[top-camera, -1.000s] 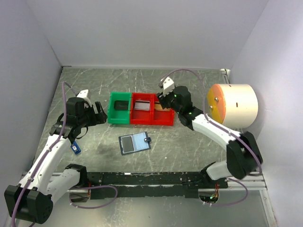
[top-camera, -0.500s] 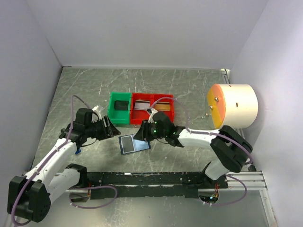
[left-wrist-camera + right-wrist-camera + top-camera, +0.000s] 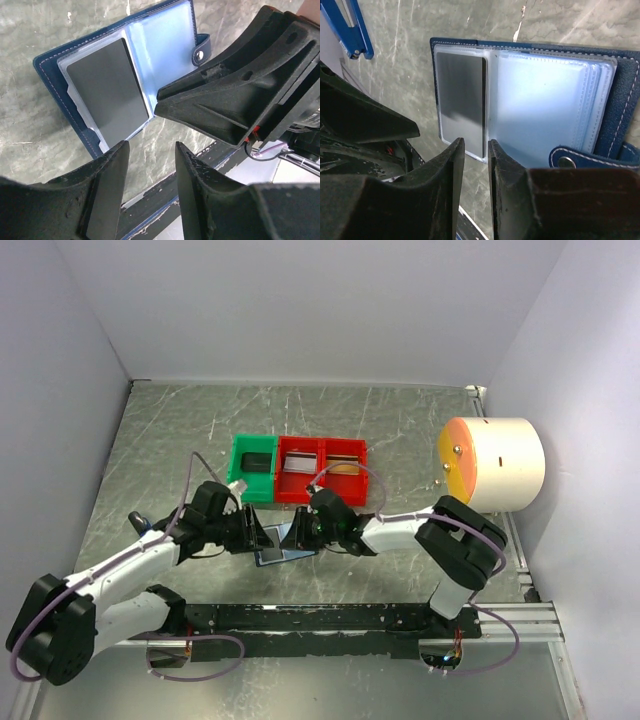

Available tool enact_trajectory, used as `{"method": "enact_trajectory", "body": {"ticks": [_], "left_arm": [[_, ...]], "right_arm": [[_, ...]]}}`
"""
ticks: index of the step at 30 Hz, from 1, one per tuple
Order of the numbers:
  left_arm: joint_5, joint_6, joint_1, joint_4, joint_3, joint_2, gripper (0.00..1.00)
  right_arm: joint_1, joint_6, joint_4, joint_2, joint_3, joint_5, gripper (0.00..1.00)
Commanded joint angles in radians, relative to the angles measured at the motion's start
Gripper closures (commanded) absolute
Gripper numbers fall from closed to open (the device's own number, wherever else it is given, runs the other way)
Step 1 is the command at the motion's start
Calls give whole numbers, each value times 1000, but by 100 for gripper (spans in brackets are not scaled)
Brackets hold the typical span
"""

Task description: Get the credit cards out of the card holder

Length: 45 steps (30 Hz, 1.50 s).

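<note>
The card holder (image 3: 272,556) lies open on the table, a dark navy wallet (image 3: 625,90) with clear blue-grey sleeves and a snap tab (image 3: 201,52). One dark grey credit card (image 3: 461,102) sits in its left sleeve (image 3: 107,95). My left gripper (image 3: 151,150) hovers open beside the holder's near edge, with only table between its fingers. My right gripper (image 3: 475,145) hovers over the sleeve's near edge by the centre fold, jaws a narrow gap apart and nothing between them. From above, both grippers (image 3: 258,537) (image 3: 298,532) cover most of the holder.
Behind the holder stand a green bin (image 3: 236,480) with a dark card (image 3: 257,462) and a red double bin (image 3: 320,495) with a silvery card (image 3: 297,464) and a tan card (image 3: 344,468). A cylinder (image 3: 495,465) stands at right. A bright blue tag (image 3: 352,27) lies left.
Both arms have swung in onto the card holder, the right from the red bin, the left from the table's left side. Both pairs of jaws have narrowed.
</note>
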Motion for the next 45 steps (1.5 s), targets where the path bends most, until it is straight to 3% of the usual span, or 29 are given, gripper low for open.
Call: {"method": "enact_trajectory", "body": {"ticks": [1, 8, 14, 19, 33, 45], "left_arm": [[-58, -20, -16, 67, -4, 49, 48], [-125, -11, -38, 89, 4, 153, 56], [-171, -14, -53, 99, -18, 212, 56], [-245, -9, -67, 42, -16, 195, 51], [-276, -7, -74, 25, -19, 175, 48], [-268, -11, -91, 68, -52, 234, 54]], "right_arm": [[5, 10, -10, 47, 48, 13, 74], [2, 8, -27, 99, 81, 16, 74], [-7, 13, -42, 122, 81, 22, 74], [-7, 1, -84, 108, 89, 58, 73], [-9, 6, -102, 102, 86, 66, 72], [-41, 113, 148, 101, -16, -67, 74]]}}
